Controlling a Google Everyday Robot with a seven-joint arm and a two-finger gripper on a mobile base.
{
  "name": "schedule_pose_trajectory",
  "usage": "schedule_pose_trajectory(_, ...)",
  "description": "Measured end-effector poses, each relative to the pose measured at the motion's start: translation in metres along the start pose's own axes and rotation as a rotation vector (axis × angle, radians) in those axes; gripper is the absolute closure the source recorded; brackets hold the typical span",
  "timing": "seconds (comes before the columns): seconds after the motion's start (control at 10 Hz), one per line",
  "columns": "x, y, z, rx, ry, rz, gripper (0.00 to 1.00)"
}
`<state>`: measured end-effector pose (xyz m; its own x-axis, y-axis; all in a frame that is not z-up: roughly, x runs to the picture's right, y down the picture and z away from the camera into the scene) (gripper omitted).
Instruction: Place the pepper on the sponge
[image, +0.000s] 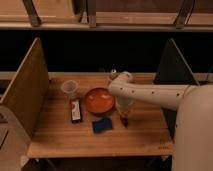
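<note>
The pepper (123, 120), a small dark red piece, is at the table's middle right, just right of the sponge (102, 125), a flat blue pad on the wood. My gripper (124, 113) hangs straight down from the white arm, directly over the pepper and a little above it. It does not grip the pepper. The pepper sits a short gap away from the sponge, not on it.
An orange-red bowl (98, 100) stands just behind the sponge, left of the gripper. A dark flat bar (75, 110) with a red and white label lies to the left, and a clear cup (69, 88) behind it. Upright panels (30, 90) wall the wooden table (60, 137) on both sides.
</note>
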<state>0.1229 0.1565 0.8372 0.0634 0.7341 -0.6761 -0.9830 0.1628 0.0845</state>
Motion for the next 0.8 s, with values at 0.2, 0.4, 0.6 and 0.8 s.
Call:
schedule_pose_trajectory(0.2, -0.007, -0.003, 0.0, 0.015, -0.013, -0.006, 0.87)
schedule_pose_trajectory(0.4, -0.014, -0.007, -0.01, 0.047, -0.058, -0.01, 0.82)
schedule_pose_trajectory(0.6, -0.015, -0.006, -0.011, 0.051, -0.064, -0.014, 0.82)
schedule_pose_trajectory(0.8, -0.015, -0.006, -0.011, 0.052, -0.063, -0.013, 0.82)
